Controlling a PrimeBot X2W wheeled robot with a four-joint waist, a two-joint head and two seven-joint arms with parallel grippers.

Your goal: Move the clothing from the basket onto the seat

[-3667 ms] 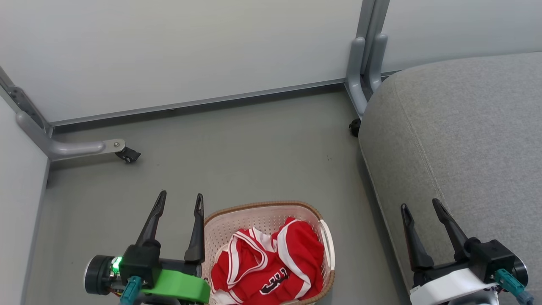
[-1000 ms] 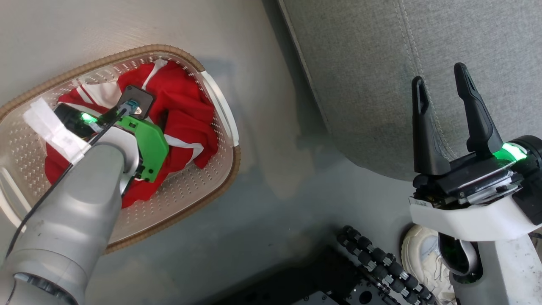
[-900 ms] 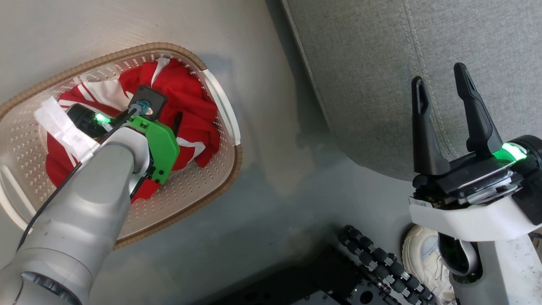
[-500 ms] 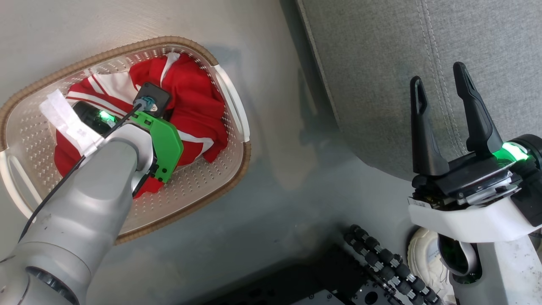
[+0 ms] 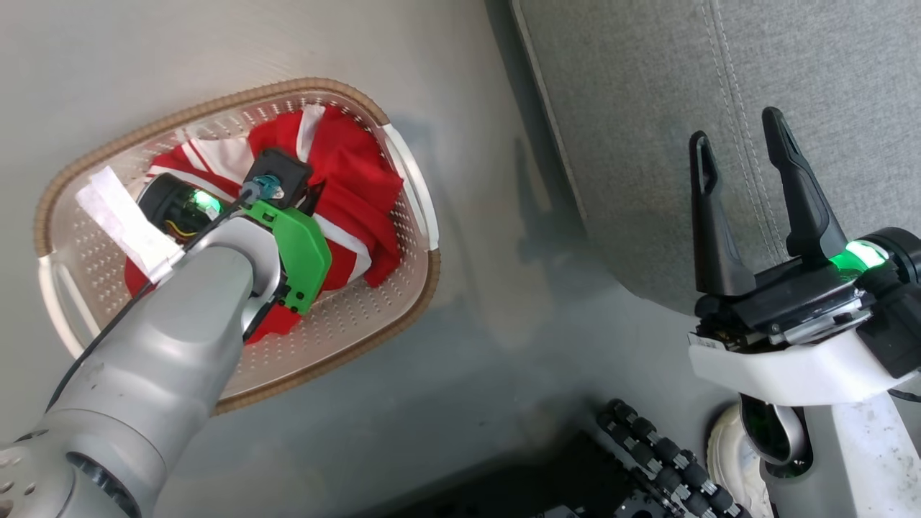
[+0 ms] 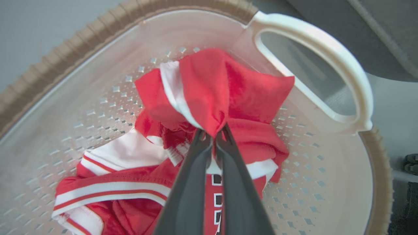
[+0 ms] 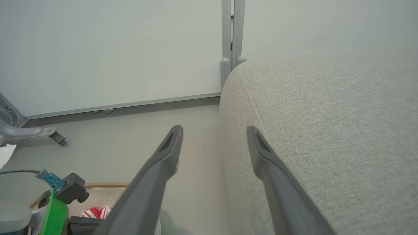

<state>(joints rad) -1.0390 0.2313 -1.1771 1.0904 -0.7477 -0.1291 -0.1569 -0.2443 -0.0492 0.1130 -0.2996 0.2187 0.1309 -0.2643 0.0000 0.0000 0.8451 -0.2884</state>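
Left end effector (image 6: pixel 212 134) clenched on a fold of clothing (image 6: pixel 241 94) inside the basket (image 6: pixel 81 42); right end effector (image 5: pixel 735 126) spread open near the seat (image 5: pixel 647 86) edge.

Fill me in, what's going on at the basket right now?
The left end effector is down inside the basket, shut on a bunched fold of the red clothing, which is gathered into a peak but not yet out of the basket. The right end effector hangs open near the edge of the grey seat, holding nothing.
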